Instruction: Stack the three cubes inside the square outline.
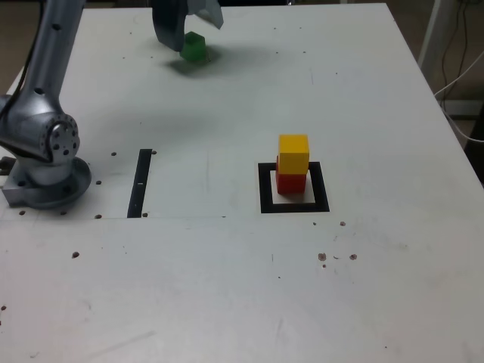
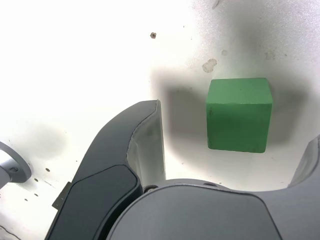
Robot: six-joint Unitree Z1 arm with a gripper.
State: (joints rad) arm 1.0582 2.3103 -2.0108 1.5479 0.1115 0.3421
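The green cube (image 1: 193, 47) rests on the white table at the far side, left of centre in the exterior view. My gripper (image 1: 193, 32) hangs just above it, open. In the wrist view the green cube (image 2: 239, 114) lies on the table between the spread fingers of the gripper (image 2: 235, 130), touching neither; one dark finger (image 2: 145, 145) stands beside it. The yellow cube (image 1: 293, 153) sits on top of the red cube (image 1: 290, 181), and both stand inside the square outline (image 1: 266, 189) near the table's middle.
The arm's grey base (image 1: 45, 162) is mounted at the exterior view's left. A narrow black strip (image 1: 141, 183) lies between the base and the square outline. Small screw holes dot the table (image 1: 227, 287). Cables hang off the exterior view's right edge.
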